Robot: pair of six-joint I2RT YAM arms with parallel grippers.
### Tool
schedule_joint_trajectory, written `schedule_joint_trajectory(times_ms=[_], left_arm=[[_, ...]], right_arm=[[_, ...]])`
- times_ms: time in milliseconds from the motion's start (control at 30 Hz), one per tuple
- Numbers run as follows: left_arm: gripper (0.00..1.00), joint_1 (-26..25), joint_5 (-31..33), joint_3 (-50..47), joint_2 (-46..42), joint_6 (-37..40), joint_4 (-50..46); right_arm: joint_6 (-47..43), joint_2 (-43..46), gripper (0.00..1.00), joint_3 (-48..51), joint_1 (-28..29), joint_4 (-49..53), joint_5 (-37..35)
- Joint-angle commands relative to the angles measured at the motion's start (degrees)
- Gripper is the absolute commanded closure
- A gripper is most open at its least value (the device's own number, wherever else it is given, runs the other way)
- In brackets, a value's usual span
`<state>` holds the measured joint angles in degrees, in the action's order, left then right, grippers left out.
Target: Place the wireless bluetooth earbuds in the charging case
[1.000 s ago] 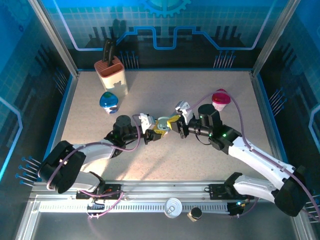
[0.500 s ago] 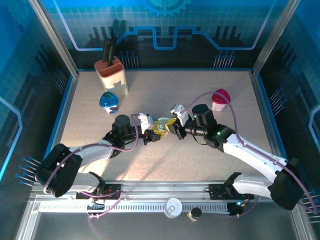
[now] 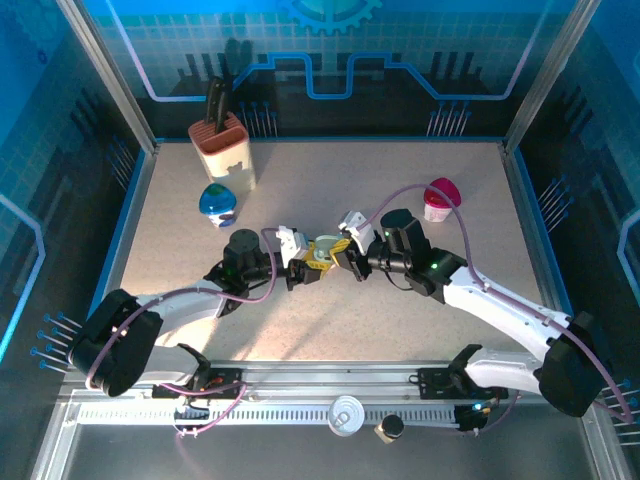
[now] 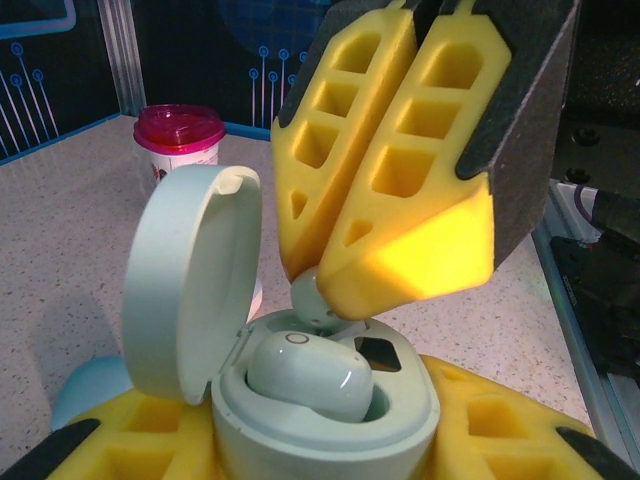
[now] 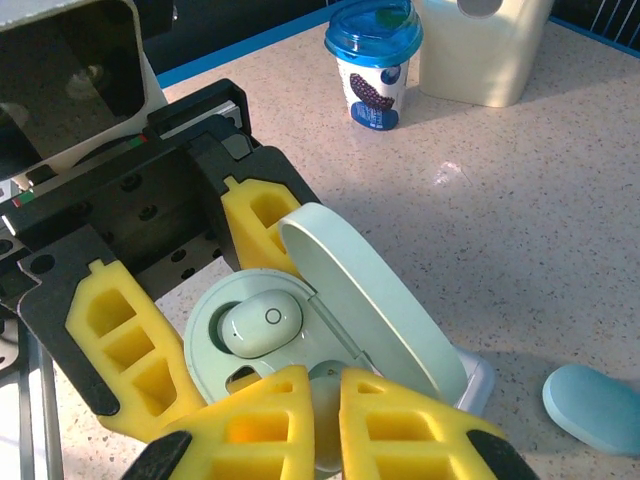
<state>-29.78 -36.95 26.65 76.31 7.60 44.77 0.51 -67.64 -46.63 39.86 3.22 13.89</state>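
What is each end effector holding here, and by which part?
The left end effector grips the open charging case by its base; the right end effector pinches an earbud by its upper part.

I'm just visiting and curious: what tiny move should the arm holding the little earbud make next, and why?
Probably ease the right gripper straight down a little. It pinches the second earbud just above the open case, which the left gripper holds; the first earbud sits inside, and the slot beside it looks empty.
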Motion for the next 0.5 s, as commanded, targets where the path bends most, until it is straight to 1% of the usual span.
schedule_joint_trajectory(times_ms=[0, 67, 167, 233, 333, 467], left_arm=[[0.69, 0.41, -1.37, 1.55, -1.68, 0.25, 1.54], [0.68, 0.45, -1.54, 1.72, -1.46, 0.14, 1.62], [0.68, 0.45, -1.48, 1.78, -1.34, 0.30, 1.66], [0.68, 0.57, -1.29, 1.57, -1.41, 0.40, 1.72], [0.68, 0.75, -1.18, 1.19, -1.43, 0.46, 2.07], [0.68, 0.89, -1.44, 0.89, -1.17, 1.35, 2.46]], right_arm=[[-1.58, -1.05, 0.90, -1.90, 1.11, 2.70, -0.16], [-1.83, -1.82, 0.85, -2.70, 1.58, 3.17, 0.26], [-0.34, -1.51, 0.67, -3.13, 1.74, 1.96, 0.42], [1.18, -0.11, 0.57, -2.98, 1.42, 0.88, 0.14], [4.01, 2.91, 0.49, -2.27, -0.22, -0.96, 0.83], [8.22, 6.51, 0.43, -1.27, -2.47, -4.25, 2.75]])
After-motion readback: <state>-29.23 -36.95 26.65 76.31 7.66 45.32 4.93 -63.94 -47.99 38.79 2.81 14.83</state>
